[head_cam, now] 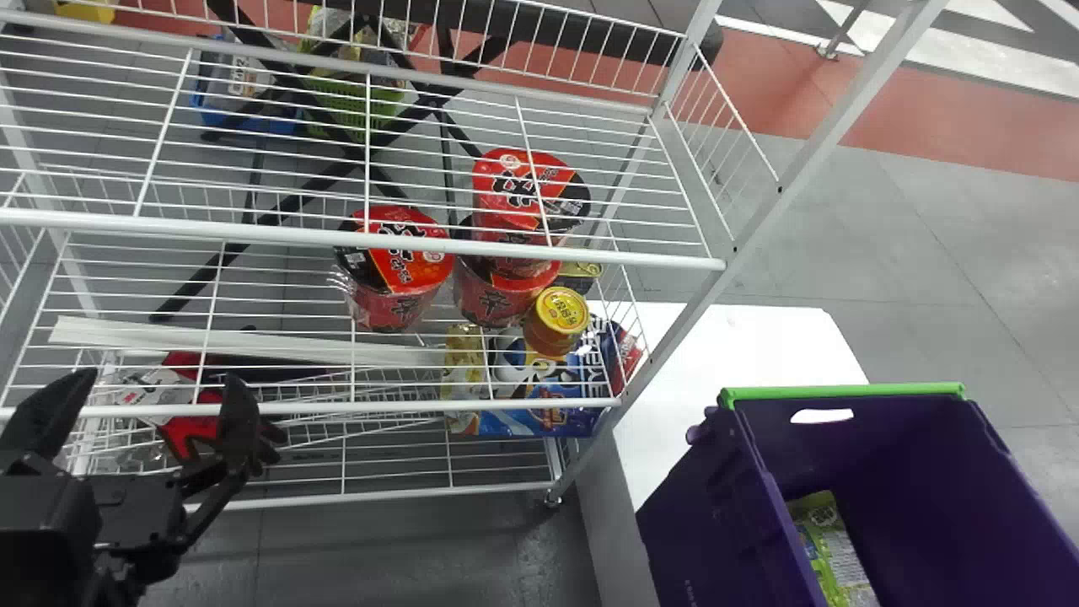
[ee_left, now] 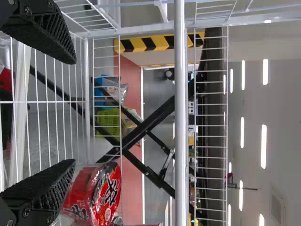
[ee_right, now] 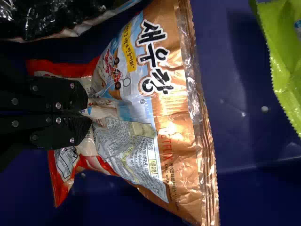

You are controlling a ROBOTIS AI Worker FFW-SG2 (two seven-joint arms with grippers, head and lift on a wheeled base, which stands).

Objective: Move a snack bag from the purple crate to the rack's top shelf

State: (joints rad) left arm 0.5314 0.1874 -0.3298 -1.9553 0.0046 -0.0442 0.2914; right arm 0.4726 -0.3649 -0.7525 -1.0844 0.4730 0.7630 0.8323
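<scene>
And here's the white, flat-topped desk (head_cam: 742, 346), a purple, green-edged plastic crate (head_cam: 700, 523) standing right on it.

OK so my count: three red noodle cups (head_cam: 400, 270) around the middle of the head view, one yellow-lidded tub (head_cam: 560, 312) near them, one purple crate (head_cam: 691, 514) lower right, plus four snack bags (ee_right: 174, 108) in the right wrist view.

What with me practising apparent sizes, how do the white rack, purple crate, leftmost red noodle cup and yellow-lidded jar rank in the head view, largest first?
1. White rack
2. Purple crate
3. Leftmost red noodle cup
4. Yellow-lidded jar
</scene>
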